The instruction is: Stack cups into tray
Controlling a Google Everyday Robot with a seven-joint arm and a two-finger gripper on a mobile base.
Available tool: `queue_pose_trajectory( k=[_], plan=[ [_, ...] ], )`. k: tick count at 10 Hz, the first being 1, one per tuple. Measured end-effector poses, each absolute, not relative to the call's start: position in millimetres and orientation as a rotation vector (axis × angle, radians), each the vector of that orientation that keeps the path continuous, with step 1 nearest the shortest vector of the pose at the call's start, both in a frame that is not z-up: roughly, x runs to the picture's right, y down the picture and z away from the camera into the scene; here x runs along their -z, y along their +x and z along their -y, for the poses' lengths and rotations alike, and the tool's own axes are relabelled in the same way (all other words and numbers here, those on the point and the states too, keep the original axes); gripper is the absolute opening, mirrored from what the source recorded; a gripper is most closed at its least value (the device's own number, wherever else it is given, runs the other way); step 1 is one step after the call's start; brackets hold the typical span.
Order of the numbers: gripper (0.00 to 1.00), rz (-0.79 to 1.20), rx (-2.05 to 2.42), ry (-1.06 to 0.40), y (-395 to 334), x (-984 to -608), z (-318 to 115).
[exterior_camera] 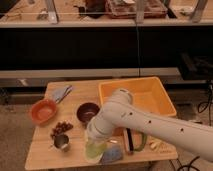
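Hand [95, 141] low over the light-green cup [94, 150] at the counter's [40, 152] front edge; spread, not pinching. Judged: pickup step. Next, carry cup to yellow tray [162, 95]; metal cup [61, 143] waits nearby.
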State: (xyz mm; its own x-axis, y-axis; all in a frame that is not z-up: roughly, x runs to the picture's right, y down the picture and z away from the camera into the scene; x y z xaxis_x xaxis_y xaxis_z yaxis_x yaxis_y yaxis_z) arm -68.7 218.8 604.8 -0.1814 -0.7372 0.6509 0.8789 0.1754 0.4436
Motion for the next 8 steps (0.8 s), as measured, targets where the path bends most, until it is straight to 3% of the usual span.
queue_pose_trajectory(
  k=[8],
  plan=[
    [0.80,0.868,1.350,-0.122,-62,-601,-192]
  ],
)
